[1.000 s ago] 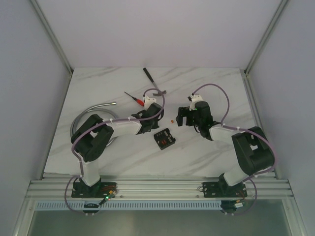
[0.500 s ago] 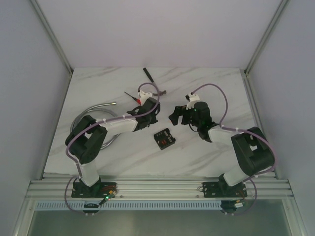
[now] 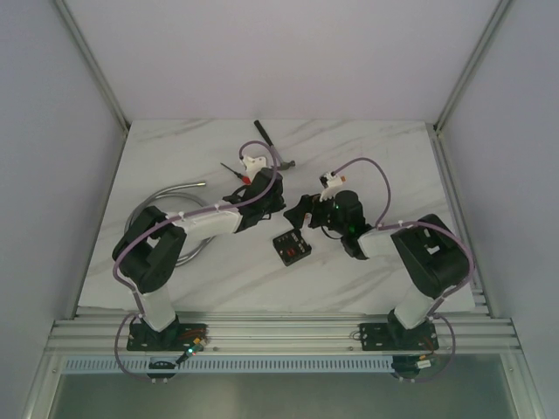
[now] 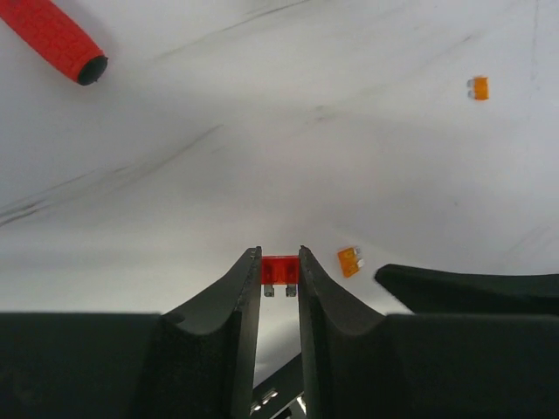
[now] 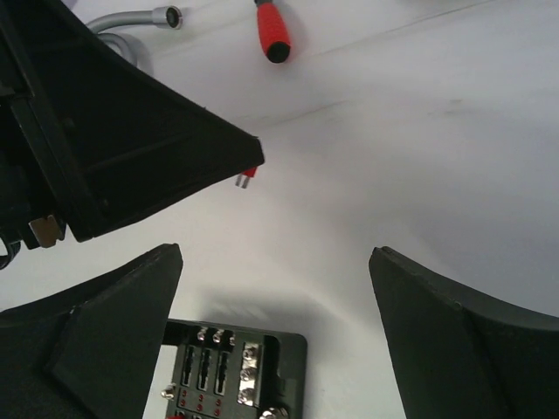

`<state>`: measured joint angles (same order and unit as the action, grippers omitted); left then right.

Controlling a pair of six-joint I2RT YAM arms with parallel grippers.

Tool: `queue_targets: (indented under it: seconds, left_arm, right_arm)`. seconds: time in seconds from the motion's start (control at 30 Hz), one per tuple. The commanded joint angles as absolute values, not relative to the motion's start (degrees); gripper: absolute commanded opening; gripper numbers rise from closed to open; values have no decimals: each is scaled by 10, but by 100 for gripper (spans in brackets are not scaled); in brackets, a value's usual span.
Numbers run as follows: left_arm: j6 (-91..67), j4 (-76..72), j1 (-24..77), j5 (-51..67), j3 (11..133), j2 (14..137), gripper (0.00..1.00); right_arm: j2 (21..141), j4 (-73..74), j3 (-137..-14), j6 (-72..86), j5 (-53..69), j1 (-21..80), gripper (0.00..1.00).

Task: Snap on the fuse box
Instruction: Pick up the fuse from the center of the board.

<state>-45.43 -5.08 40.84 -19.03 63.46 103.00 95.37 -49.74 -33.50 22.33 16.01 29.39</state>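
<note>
Black plastic, face up: your fuse box (image 3: pixel 292 248) lies flat on the white marbled table (image 3: pixel 393 157), near its middle and between the two arms. From above it looks close to square, so you cannot pick out a long axis. Its edges sit skewed to the table's near edge. In the right wrist view only part of the box (image 5: pixel 236 367) shows, with slots and screw terminals on its face.

Your right gripper (image 5: pixel 275 262) hangs just over the far side of the box, jaws spread wide with nothing between them. The right arm is folded, its forearm reaching left toward the centre.

Your left gripper (image 4: pixel 280 262) is clamped on a small red fuse (image 4: pixel 279 269), whose two metal prongs point back toward the wrist. The left arm stretches forward and to the right, its fingers close to the right gripper and beyond the box.

One orange fuse (image 4: pixel 348 261) lies loose just beside the held one, and another orange fuse (image 4: pixel 479 87) lies farther off. A red-handled screwdriver (image 3: pixel 238 173) lies behind the left wrist. A grey hose (image 3: pixel 157 196) curls at the left.
</note>
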Motion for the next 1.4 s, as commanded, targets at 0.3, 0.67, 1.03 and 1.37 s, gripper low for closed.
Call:
queue_targets:
  seconds: [0.3,0.67,1.03,1.37]
  left_arm:
    - [-488,-87,410,-179,639,996,30]
    - [-494,-92,414,-175,637,992,30]
    - [-497,-96,418,-174,634,990,30]
    - [-500,-100,420,-169,633,989,30]
  right_arm:
    - [1032,-677,-335,290,147,326,81]
    - [1056,-733,-340,301,124,328,59]
    - [1078,-767,-354,300,115,328,47]
    - [1085,-775,-363,298,117,328,35]
